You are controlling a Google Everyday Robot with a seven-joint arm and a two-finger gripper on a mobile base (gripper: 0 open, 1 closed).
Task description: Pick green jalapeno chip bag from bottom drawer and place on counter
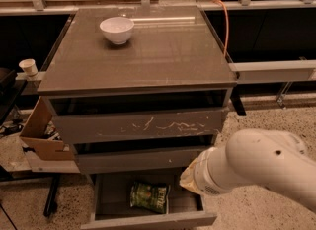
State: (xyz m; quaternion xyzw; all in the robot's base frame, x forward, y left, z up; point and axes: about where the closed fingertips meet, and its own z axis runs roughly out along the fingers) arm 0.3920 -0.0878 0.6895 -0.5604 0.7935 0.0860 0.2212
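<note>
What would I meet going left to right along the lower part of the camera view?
Cardboard box → green jalapeno chip bag lying in the bottom drawer → gripper by the drawer's right side.
</note>
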